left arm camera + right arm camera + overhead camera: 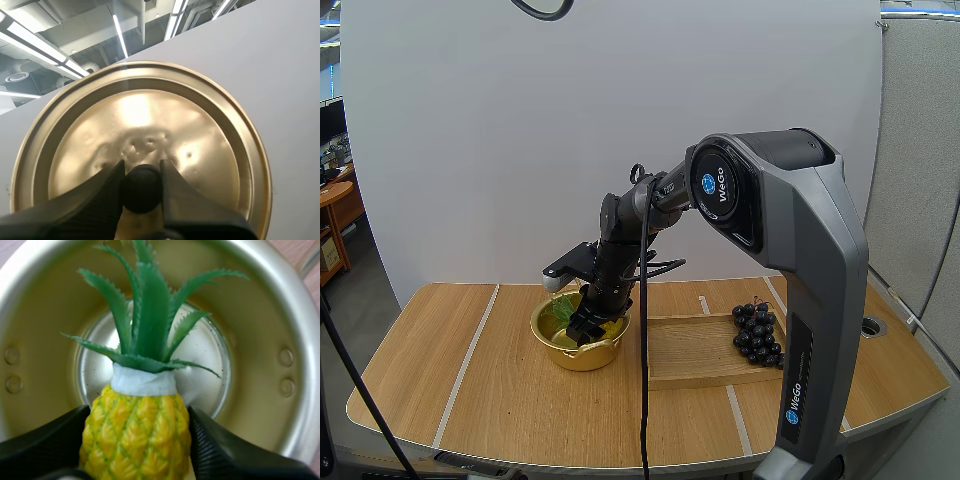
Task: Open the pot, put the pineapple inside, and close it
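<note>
Our right end effector is open around the pineapple, likely light and stiff, in the pot; our left end effector pinches the lid by its knob.

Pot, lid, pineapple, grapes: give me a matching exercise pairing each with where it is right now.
1. pot
2. lid
3. pineapple
4. grapes

A. on the tray
B. gripped by its knob in the left pincer
C. on the table, open
D. between the right pincer's open fingers, in the pot

Pairs: 1-C, 2-B, 3-D, 4-A
</note>
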Tool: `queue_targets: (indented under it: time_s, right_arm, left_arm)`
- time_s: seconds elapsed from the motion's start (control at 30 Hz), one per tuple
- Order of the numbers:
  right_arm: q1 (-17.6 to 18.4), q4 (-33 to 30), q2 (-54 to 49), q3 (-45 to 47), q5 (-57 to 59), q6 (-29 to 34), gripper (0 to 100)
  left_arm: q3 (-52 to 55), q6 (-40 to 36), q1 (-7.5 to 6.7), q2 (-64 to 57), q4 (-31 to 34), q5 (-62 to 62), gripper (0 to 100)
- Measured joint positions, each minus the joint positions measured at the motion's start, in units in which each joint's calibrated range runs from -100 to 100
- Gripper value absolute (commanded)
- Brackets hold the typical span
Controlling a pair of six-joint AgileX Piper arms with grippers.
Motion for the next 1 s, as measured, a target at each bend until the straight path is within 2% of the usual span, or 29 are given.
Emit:
queue_targets:
  time_s: [0.23,0.4,1.0]
  right_arm:
    - [0.0,0.1,-0.9,-0.3,0.6,1.1,100]
    - [0.0,0.6,-5.8,-0.3,1.4,1.9,100]
    - [0.0,0.9,-35.6,0.0,18.7,3.4,100]
  left_arm:
    - [0.0,0.0,0.00,0.0,0.0,0.0,0]
    - [0.0,0.0,0.00,0.0,0.0,0.0,0]
    - [0.0,0.0,0.00,0.0,0.0,0.0,0]
